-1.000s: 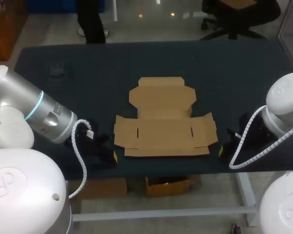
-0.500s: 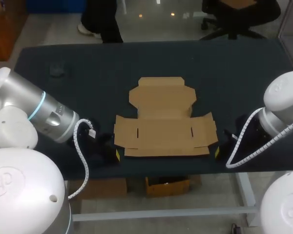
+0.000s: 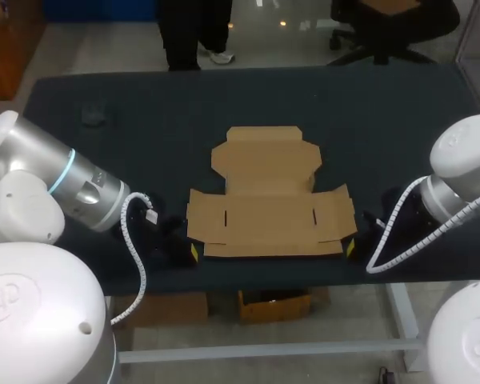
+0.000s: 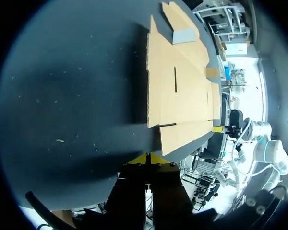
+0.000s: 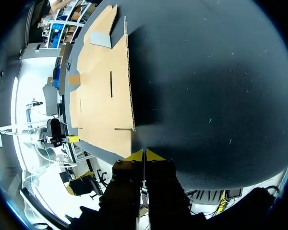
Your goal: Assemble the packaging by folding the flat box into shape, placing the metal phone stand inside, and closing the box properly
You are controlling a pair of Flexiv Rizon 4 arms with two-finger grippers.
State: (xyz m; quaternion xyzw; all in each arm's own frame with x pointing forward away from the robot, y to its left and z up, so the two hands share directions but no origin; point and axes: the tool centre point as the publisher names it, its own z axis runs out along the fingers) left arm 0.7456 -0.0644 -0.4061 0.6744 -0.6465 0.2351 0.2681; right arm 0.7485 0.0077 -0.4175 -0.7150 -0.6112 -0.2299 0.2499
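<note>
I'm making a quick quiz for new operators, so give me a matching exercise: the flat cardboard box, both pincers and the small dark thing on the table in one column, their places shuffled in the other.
Things:
1. flat box
2. left pincer
3. right pincer
4. small dark object

Places:
A. far left part of the table
B. near edge, by the box's right front corner
C. middle of the table, lying unfolded
D. near edge, by the box's left front corner

Pairs: 1-C, 2-D, 3-B, 4-A.

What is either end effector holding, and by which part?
Nothing. The left end effector and right end effector are both shut and empty, beside the flat box.
</note>
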